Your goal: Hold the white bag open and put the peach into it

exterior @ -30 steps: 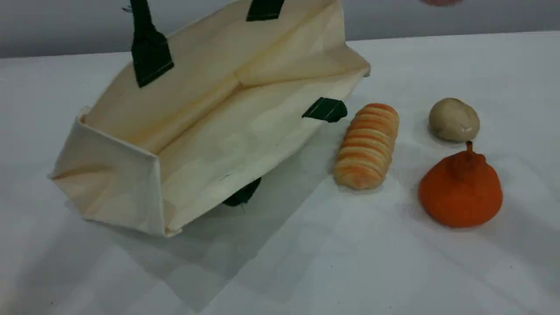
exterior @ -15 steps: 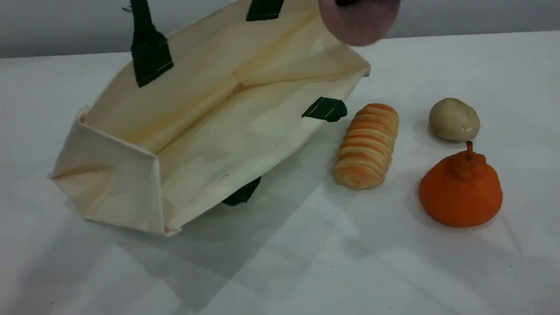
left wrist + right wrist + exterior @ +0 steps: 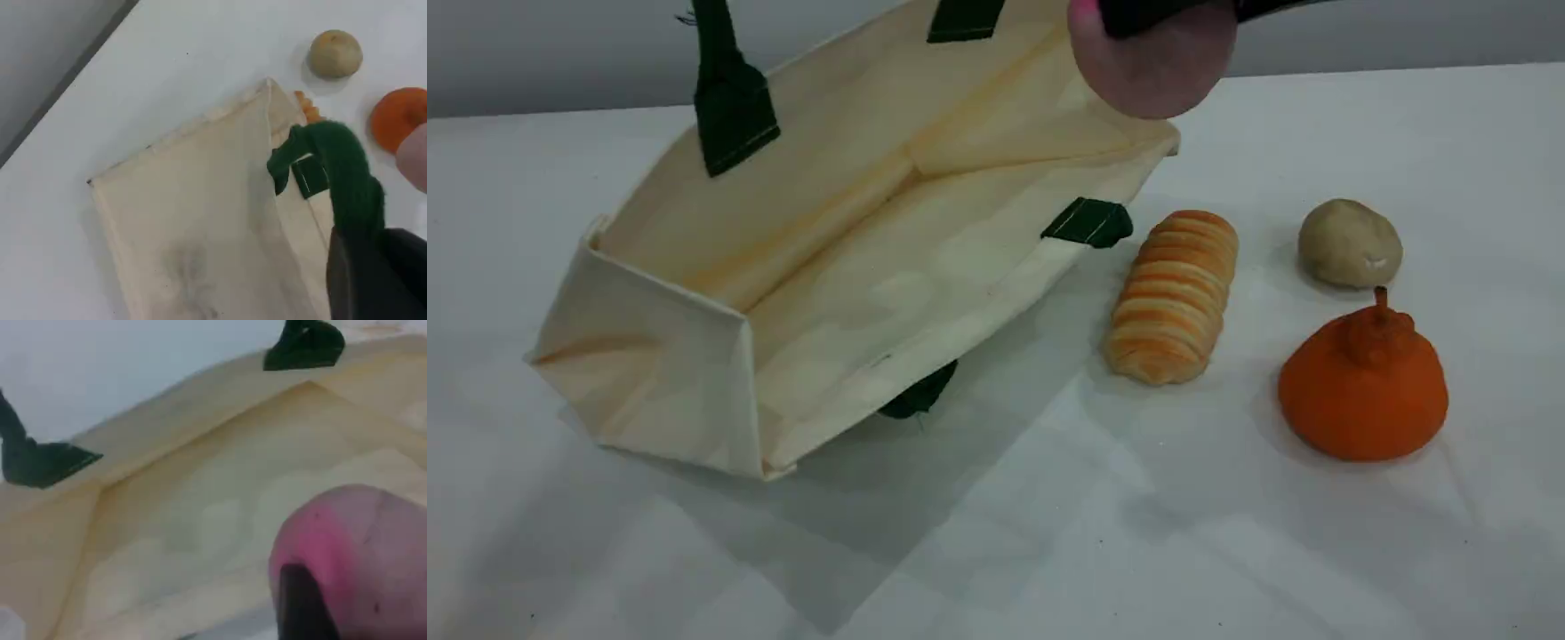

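Note:
The white bag lies tilted on the table with its mouth open toward the camera. Its far side is lifted by a dark green handle. In the left wrist view my left gripper is shut on that green rope handle above the bag. The peach hangs at the top of the scene view, over the bag's far right corner, with my right gripper shut on it. The right wrist view shows the peach behind a dark fingertip, with the bag's inside below.
Right of the bag lie a striped bread roll, a beige lump and an orange stemmed fruit. The white table stretches to the front.
My right gripper has brought the peach in from the top right edge, leftward and a little lower, to above the bag's right corner. The bag and the left handle hold still.

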Controlling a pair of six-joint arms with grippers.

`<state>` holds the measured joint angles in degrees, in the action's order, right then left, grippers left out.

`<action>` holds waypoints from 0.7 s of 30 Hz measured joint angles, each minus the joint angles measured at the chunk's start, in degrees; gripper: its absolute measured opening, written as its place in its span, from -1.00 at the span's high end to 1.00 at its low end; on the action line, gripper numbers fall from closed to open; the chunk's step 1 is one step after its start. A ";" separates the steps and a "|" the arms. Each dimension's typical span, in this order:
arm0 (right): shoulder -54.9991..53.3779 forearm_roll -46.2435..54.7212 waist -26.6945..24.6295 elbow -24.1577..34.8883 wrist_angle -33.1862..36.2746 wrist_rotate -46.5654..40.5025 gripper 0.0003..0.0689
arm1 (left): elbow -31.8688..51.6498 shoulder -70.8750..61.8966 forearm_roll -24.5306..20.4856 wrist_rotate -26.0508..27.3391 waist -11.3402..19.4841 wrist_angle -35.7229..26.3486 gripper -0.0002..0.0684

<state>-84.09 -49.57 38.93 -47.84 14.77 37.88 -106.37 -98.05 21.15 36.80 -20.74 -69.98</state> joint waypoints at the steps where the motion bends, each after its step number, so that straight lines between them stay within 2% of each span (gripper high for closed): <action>1: 0.00 0.00 0.00 0.00 0.61 0.16 0.04 | 0.00 0.00 0.00 0.00 0.00 0.00 0.72; 7: 0.00 0.05 0.00 0.00 3.98 0.19 0.04 | 0.00 0.00 1.72 -0.36 0.00 0.00 0.72; 12: 0.00 -1.59 0.00 0.00 3.28 3.31 0.04 | 0.00 0.00 3.26 -0.47 0.00 0.00 0.72; 17: -2.79 -7.25 0.00 0.00 0.34 9.95 0.04 | 0.00 0.00 3.46 -0.47 0.00 0.00 0.72; 21: -7.13 -14.23 0.00 0.00 -1.43 17.52 0.04 | 0.00 0.00 5.38 -0.41 -0.05 0.00 0.72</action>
<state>-91.21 -63.80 38.93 -47.84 13.34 55.40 -106.37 -98.05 26.53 36.39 -20.79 -69.98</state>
